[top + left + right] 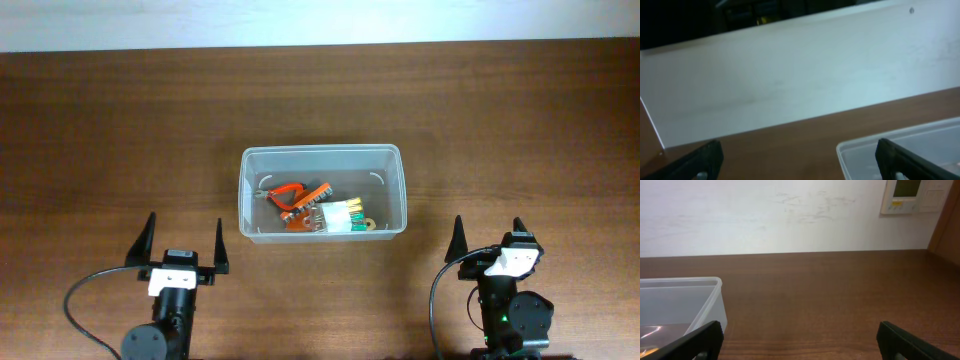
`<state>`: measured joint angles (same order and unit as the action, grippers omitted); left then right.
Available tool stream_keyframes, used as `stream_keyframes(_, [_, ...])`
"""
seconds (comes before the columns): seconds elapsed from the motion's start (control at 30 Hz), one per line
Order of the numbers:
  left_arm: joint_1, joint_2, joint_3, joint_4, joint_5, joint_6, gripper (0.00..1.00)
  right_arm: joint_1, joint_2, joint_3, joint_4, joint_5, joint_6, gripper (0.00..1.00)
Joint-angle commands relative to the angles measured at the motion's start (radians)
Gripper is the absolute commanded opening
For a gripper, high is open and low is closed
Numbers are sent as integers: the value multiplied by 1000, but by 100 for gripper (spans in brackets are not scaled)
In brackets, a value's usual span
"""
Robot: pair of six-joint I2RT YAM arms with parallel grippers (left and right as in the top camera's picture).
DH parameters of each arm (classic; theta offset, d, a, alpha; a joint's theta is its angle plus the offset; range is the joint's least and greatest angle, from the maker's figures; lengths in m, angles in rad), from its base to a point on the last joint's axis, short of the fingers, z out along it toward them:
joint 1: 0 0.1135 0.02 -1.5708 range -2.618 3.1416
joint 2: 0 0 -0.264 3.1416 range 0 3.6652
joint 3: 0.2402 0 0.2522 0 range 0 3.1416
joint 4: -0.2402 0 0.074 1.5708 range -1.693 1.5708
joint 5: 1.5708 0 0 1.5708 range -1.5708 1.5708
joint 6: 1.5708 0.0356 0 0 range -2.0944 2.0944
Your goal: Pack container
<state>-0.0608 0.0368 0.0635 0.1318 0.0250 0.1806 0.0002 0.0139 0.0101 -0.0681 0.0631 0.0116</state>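
The clear plastic container (320, 155) sits at the table's middle. Inside it lie orange-handled pliers (288, 194), an orange tool (308, 200) and a white bundle with yellow-green tips (340, 217). My left gripper (184, 243) is open and empty near the front left, apart from the container. My right gripper (489, 235) is open and empty at the front right. The left wrist view shows the container's corner (855, 146) between my open fingers (799, 162). The right wrist view shows the container's corner (710, 287) at the left of my open fingers (799, 342).
The brown wooden table (120, 130) spreads around the container. A white wall (765, 215) runs behind the table, with a wall panel (912, 195) at the upper right. A black cable (85, 290) loops by the left arm, another (437, 300) by the right.
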Motion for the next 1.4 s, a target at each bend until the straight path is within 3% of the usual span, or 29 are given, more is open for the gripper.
stream_keyframes(0.0, [-5, -27, -55, 24, -4, -7, 99, 7, -10, -5, -11, -3, 1, 99])
stream_keyframes(0.17, [-20, -32, -55, -7, -50, 1, 99, 7, -10, -5, -11, -3, 1, 99])
stream_keyframes(0.4, [-48, -32, -54, -217, -52, -54, 99, 7, -10, -5, -11, -3, 1, 99])
stream_keyframes(0.93, [-14, -32, -54, -208, 82, -53, 99, 7, -10, -5, -11, -3, 1, 99])
stream_keyframes(1.37, [-13, -32, -54, -204, 84, -53, 99, 7, -10, -5, -11, -3, 1, 99])
